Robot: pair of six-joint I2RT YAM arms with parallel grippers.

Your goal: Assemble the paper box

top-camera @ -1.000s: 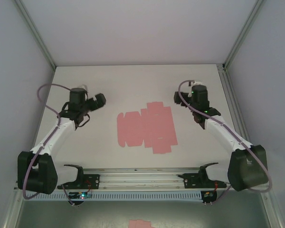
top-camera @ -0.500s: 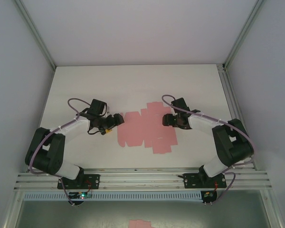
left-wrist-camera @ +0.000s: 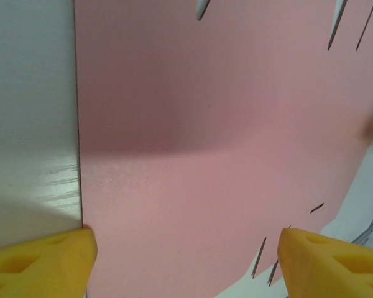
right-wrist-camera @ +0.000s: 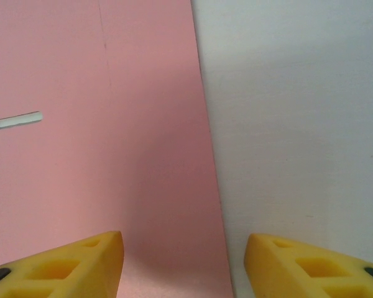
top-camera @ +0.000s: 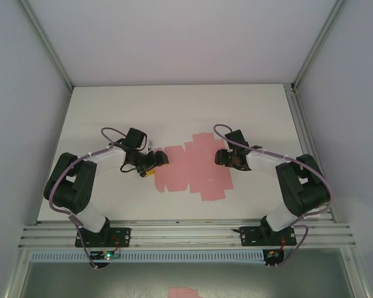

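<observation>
The paper box (top-camera: 193,166) is a flat pink die-cut sheet with flaps, lying in the middle of the white table (top-camera: 174,112). My left gripper (top-camera: 158,162) hovers low over the sheet's left end. In the left wrist view the pink sheet (left-wrist-camera: 205,124) lies below the open left gripper (left-wrist-camera: 186,248), one yellow fingertip (left-wrist-camera: 56,257) at its straight edge. My right gripper (top-camera: 219,155) is at the sheet's right end. In the right wrist view the right gripper (right-wrist-camera: 183,248) stands open astride the edge of the sheet (right-wrist-camera: 99,155), with nothing held.
Bare white table (right-wrist-camera: 298,124) lies beside the sheet's right edge. A metal rail (top-camera: 186,233) runs along the near edge by both arm bases. A small pink paper scrap (top-camera: 183,292) lies below the table's front. Grey walls enclose the table on three sides.
Both arms have swung down and inward from raised poses at the table's sides to the two ends of the pink sheet. Both sets of jaws have narrowed somewhat.
</observation>
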